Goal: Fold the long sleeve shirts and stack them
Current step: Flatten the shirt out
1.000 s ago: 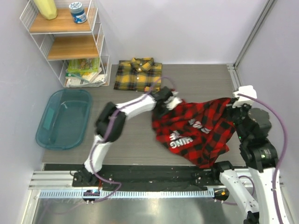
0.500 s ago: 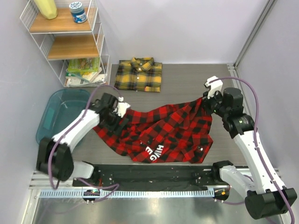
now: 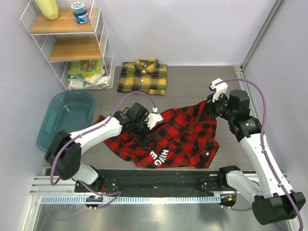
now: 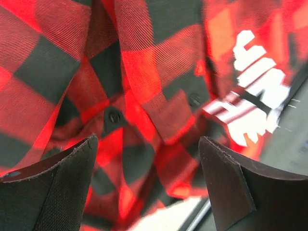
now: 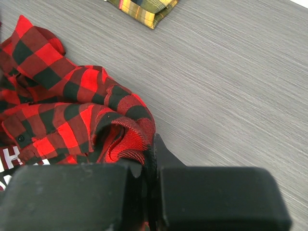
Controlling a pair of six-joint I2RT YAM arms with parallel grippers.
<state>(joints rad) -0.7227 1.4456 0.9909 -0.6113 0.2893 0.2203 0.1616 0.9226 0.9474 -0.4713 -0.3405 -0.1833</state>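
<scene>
Clamping far-right edge of red-and-black shirt [image 3: 180, 139] in right pincer [image 5: 149, 190] for tension, left pincer [image 4: 147, 144] gaping wide over middle wrinkles, likely to flatten it on surface [image 3: 197, 82].

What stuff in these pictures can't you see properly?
The white letters on the red shirt: folds hide some in the top view, and they are blurred in the left wrist view.
The yellow shirt: cut off by the top edge in the right wrist view.
The jar label: too small to read in the top view.
The cloth inside the right gripper: hidden by its own fingers.
</scene>
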